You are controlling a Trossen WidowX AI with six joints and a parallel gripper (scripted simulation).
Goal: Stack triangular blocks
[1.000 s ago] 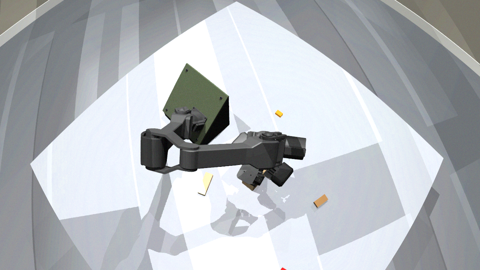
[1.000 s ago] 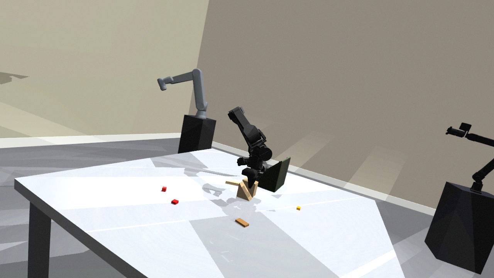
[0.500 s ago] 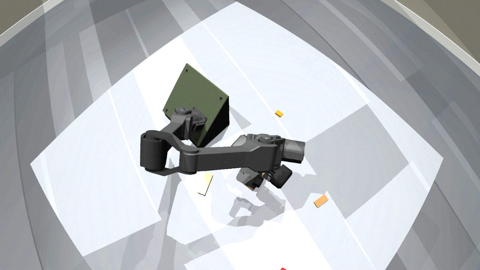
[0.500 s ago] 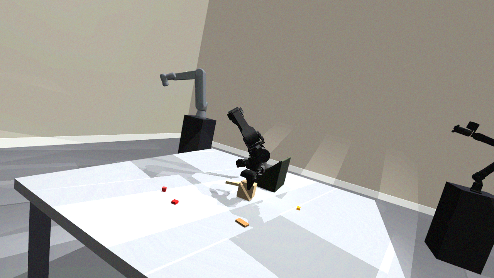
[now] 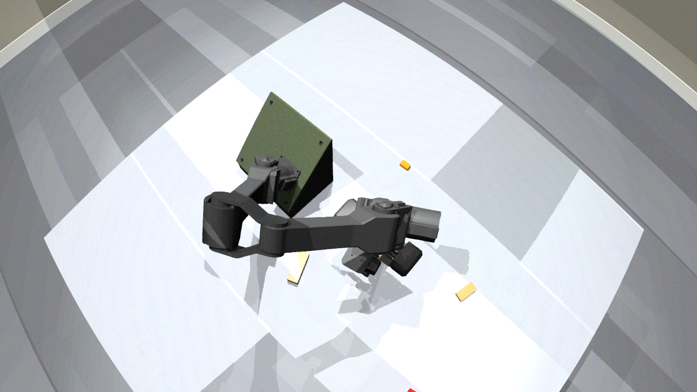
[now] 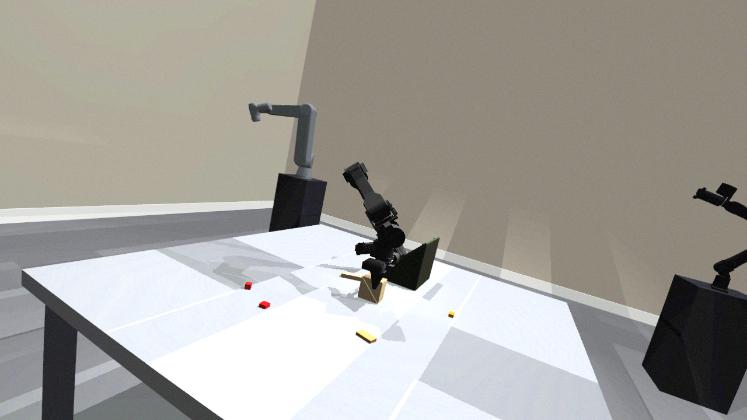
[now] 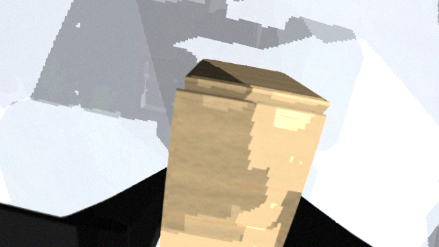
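Observation:
My gripper is shut on a tan wooden triangular block and reaches down near the middle of the white table. In the wrist view the held block fills the centre, and the second triangular block shows just beyond its far end. In the exterior view the two blocks sit together on the table as one near-square shape with a slanted seam. I cannot tell whether their ends are even. In the top view the arm's wrist hides the fingers and both blocks.
A dark green wedge-shaped stand stands just behind the blocks. A thin wooden slat, an orange flat piece, a small yellow cube and two red cubes lie around.

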